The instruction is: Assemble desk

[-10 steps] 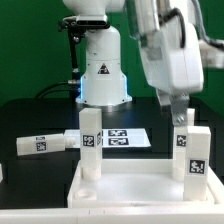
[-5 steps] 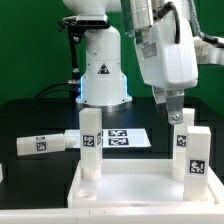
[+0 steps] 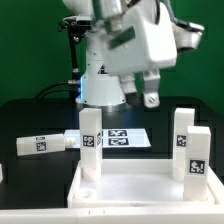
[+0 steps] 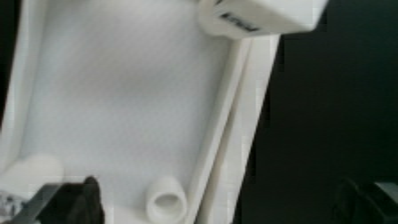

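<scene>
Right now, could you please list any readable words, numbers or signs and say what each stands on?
No words or numbers are readable.
Robot base: a triangular warning sign, its symbol too small to read.
Legs, marker board: black-and-white square tags, patterns only, no text.

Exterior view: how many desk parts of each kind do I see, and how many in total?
Tabletop: 1
Legs: 4
Total: 5
</scene>
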